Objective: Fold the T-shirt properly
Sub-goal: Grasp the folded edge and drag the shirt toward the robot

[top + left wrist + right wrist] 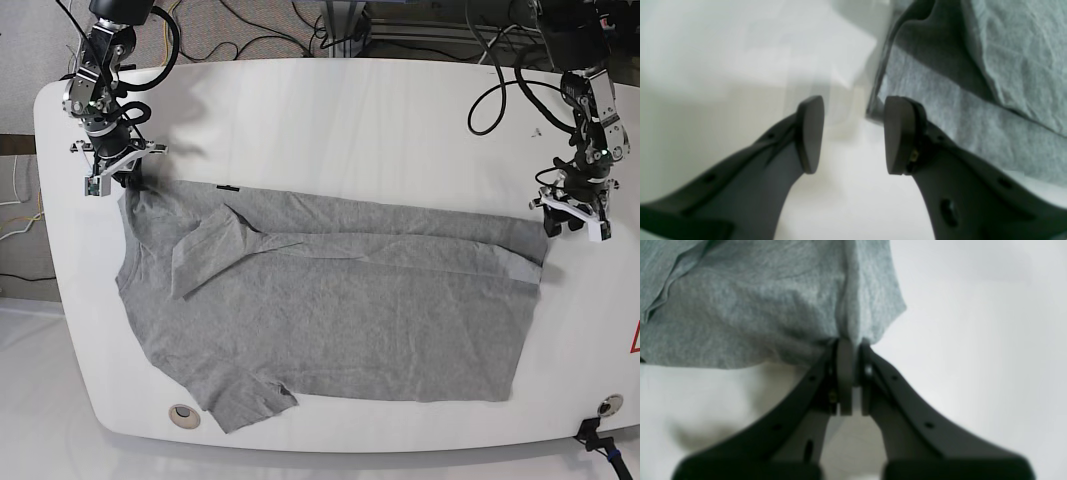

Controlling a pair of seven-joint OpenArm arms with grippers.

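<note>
A grey T-shirt (330, 300) lies spread on the white table (340, 120), its upper long edge folded down over the body. My right gripper (128, 178) sits at the shirt's top left corner, shut on a pinch of grey cloth (853, 330). My left gripper (562, 226) hovers at the shirt's top right corner, open, its pads (810, 133) apart with the tip of that corner between them. The shirt's folded edge (973, 100) runs behind that gripper's right finger in the left wrist view.
Black cables (500, 90) run across the table's far right behind the left arm. A round hole (181, 414) sits near the front left edge, another (607, 404) near the front right. A red marking (634, 340) shows at the right edge.
</note>
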